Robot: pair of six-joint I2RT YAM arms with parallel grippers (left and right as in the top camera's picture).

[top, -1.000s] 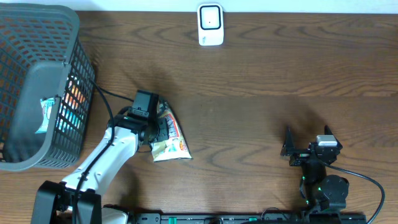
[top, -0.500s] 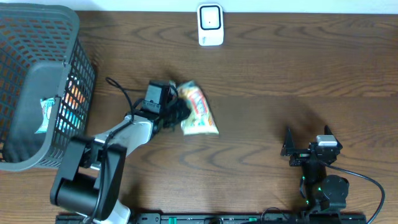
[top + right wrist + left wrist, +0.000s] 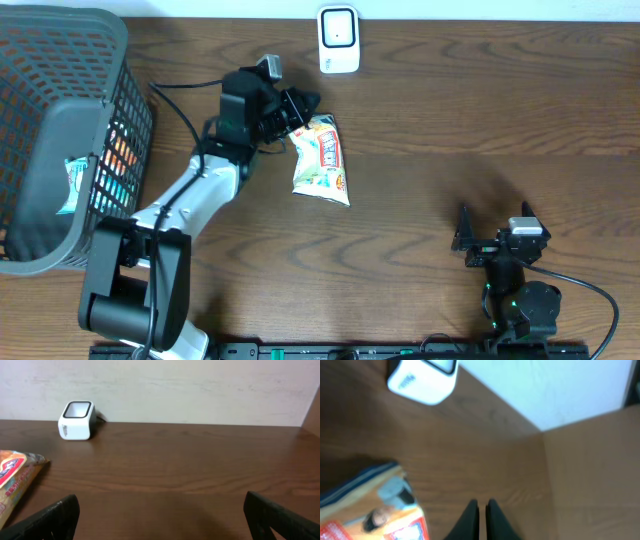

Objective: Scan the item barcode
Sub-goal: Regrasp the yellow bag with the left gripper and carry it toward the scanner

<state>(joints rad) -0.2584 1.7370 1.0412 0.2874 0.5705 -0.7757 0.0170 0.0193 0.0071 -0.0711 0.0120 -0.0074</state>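
Observation:
The item is a yellow and orange snack bag [image 3: 320, 160] hanging below my left gripper [image 3: 305, 102], which is shut on its top edge. That gripper is raised over the table just left of the white barcode scanner [image 3: 338, 40]. In the left wrist view the black fingers [image 3: 470, 520] are pressed together, with the bag [image 3: 375, 505] at the lower left and the scanner [image 3: 422, 377] at the upper left. My right gripper [image 3: 495, 222] rests at the front right, open and holding nothing. Its view shows the scanner [image 3: 76, 420] far off and the bag [image 3: 12, 480] at the left edge.
A grey mesh basket [image 3: 110, 30] stands at the left edge with colourful packets [image 3: 118, 155] inside. A cable runs from the left arm across the table beside the basket. A pale wall rises behind the scanner.
My left arm has swung the snack bag from the front-left of the table up and back toward the scanner. The right arm has not moved.

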